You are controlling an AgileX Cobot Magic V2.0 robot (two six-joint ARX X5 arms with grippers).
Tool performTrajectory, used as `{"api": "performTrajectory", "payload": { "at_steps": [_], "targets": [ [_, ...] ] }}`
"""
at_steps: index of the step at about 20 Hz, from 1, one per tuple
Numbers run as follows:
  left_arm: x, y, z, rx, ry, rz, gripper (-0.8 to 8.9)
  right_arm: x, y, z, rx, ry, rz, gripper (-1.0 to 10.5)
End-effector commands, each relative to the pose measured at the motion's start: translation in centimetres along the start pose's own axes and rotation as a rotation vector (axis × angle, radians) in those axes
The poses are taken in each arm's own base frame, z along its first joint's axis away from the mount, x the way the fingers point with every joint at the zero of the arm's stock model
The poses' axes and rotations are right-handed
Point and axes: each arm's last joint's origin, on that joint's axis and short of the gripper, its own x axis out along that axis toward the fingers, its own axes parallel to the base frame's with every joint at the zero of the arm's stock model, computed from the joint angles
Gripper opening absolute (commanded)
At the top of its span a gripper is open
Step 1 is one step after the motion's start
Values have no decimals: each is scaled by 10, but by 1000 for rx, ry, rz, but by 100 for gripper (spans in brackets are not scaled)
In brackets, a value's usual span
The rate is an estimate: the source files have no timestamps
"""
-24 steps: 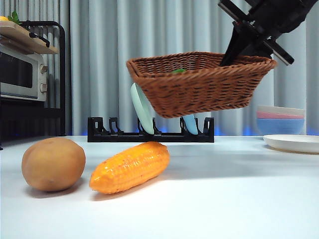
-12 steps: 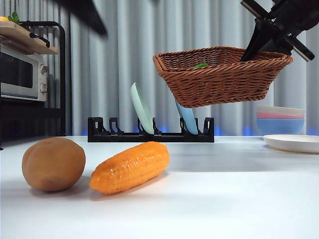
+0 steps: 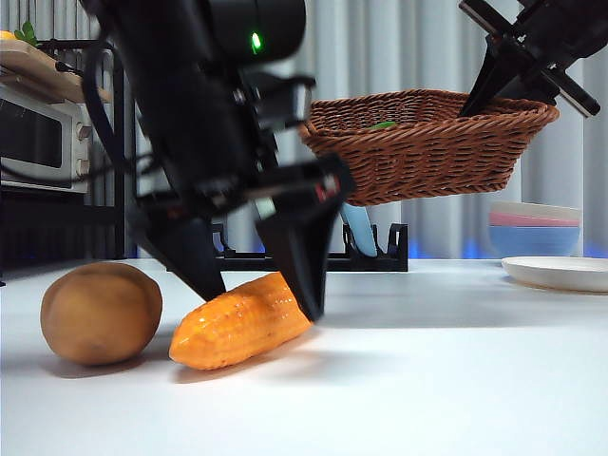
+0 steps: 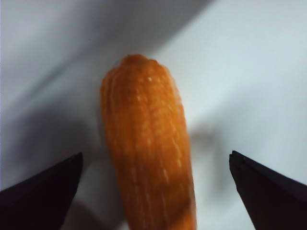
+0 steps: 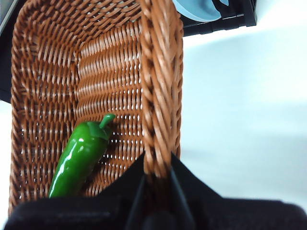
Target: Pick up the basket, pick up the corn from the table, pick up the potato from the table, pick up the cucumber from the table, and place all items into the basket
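**Straddling the corn while the basket hangs aloft**

Reaching down through the left half of the front view, the left gripper (image 3: 261, 290) stands with its two black jaws spread wide, one on each side of the corn (image 3: 241, 320). Its own wrist camera shows the orange cob (image 4: 148, 148) lying between the jaw tips with bare table on both sides, so the jaws are apart from it. The cob rests on the white table (image 3: 427, 380) in the lower left of the front view, tilted so its far end sits higher in the frame. Just beside it, further left, lies the tan potato (image 3: 101, 313), close to the cob's blunt end.

In the upper right of the front view the right gripper (image 3: 480, 95) holds the basket (image 3: 427, 147) in the air, clear of the table. Its wrist camera shows the jaws clamped on the braided rim (image 5: 158, 143), one inside the wall and one outside. A glossy green cucumber (image 5: 79, 158) with a short stem lies on the basket floor away from that wall.
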Motion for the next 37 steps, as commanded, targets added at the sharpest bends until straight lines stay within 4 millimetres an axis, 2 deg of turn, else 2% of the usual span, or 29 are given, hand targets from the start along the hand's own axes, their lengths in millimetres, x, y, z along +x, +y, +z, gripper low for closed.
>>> {"api": "performTrajectory", "payload": {
  "at_steps": [1,2,3,4,8,9,11,15,18,20,22,24,26,30,34,36,37],
  "targets": [
    [9,0,2,24,-18,-4,464,-2,2,5,3,-22,15,-8],
    [10,1,2,27,-19,-4,308,-2,1,5,3,-22,15,-8],
    [10,0,2,46,-13,-10,100,-2,1,5,3,-23,15,-8],
    [10,0,1,61,-5,-27,-28,-2,1,5,3,-23,14,-8],
    [8,0,0,68,1,-53,-8,-2,1,5,3,-23,13,-8],
    [3,-1,0,67,4,-85,-8,-2,1,5,4,-22,13,-8],
    [-20,-3,-4,66,2,-149,-8,-2,1,4,5,-21,13,-8],
    [-107,-15,-26,108,-112,-227,-8,-2,1,5,4,-22,11,-8],
    [-170,-14,-44,73,-311,-364,-8,-2,1,4,3,-20,12,-8],
    [-201,-12,-40,45,-502,-374,-8,-1,3,3,4,-8,17,-8],
    [-217,-10,-28,24,-654,-321,-8,1,6,-2,2,33,18,-8],
    [-215,-8,-10,-10,-737,-234,-8,3,9,-8,-2,83,14,-8],
    [-201,-2,12,-44,-749,-188,-8,4,12,-12,1,121,18,-8],
    [-149,12,49,-93,-675,-134,-8,8,21,-20,-7,178,30,-8],
    [-96,20,74,-91,-555,-107,-8,13,33,-25,-37,200,56,-8],
    [-80,20,82,-92,-524,-113,-8,14,36,-26,-44,206,64,-8],
    [-78,20,84,-92,-521,-112,6,15,37,-26,-46,208,67,-8]
  ]
}}
